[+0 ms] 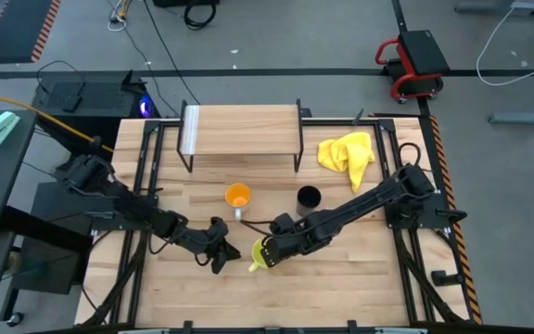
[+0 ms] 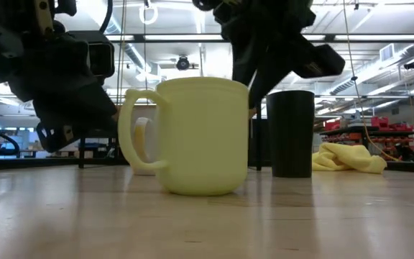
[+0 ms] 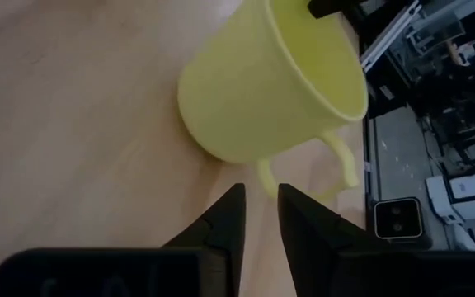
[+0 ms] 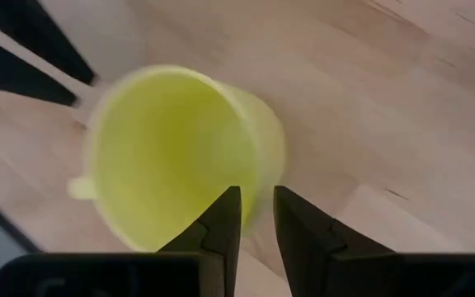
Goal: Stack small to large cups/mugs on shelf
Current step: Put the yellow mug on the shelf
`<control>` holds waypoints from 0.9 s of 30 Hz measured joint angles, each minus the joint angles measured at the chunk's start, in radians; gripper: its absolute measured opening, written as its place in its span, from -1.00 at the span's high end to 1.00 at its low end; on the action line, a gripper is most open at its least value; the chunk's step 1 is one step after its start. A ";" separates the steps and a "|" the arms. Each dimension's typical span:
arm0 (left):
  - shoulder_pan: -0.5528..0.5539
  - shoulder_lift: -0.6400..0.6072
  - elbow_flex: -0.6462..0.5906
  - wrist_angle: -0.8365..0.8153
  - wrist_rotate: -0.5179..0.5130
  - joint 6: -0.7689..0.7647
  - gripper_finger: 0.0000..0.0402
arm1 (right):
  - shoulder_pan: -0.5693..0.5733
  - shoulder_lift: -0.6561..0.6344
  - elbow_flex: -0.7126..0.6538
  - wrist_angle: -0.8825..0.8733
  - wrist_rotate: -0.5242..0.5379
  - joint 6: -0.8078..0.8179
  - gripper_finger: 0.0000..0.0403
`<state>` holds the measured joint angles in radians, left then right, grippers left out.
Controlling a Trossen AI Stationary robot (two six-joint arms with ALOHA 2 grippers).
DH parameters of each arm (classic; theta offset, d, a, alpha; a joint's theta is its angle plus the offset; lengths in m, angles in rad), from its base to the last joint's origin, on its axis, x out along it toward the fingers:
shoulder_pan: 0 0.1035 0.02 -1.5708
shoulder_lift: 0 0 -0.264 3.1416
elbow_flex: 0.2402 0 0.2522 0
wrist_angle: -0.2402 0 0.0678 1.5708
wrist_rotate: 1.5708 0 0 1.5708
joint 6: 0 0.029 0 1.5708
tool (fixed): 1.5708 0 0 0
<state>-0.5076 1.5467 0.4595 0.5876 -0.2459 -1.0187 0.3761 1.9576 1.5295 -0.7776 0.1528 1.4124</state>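
Low view alone shows the yellow-green mug [image 2: 200,137] standing upright on the table [image 2: 207,223], frame centre, black cup [image 2: 290,133] behind at right. Right gripper [image 4: 255,216]: fingers nearly shut, narrow gap straddling the mug's rim. Left gripper [image 3: 260,216]: fingers nearly shut, holding nothing, just short of the handle [image 3: 336,169].

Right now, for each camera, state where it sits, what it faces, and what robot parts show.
High: overhead, straight down on the table; both arms, shelf, all cups.
Low: at tabletop height, looking level across; yellow-green mug closest, arms overhead.
Left wrist: on the left arm, facing the mug's outside and handle; left end effector nearly shut.
Right wrist: on the right arm, looking into the mug; right end effector at its rim.
Shared: every view shows the yellow-green mug.
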 joint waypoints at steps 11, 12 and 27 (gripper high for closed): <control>0.000 0.000 0.013 0.003 0.000 0.007 0.58 | 0.000 0.014 0.000 0.016 0.003 0.006 0.60; 0.000 0.000 0.013 -0.001 0.000 0.008 0.58 | -0.001 0.014 0.000 0.017 0.003 0.008 0.61; 0.001 0.000 0.013 0.000 -0.004 0.013 0.59 | -0.010 0.015 0.000 0.016 0.019 -0.013 0.91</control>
<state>-0.5068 1.5463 0.4721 0.5873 -0.2497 -1.0054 0.3662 1.9724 1.5295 -0.7612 0.1717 1.3998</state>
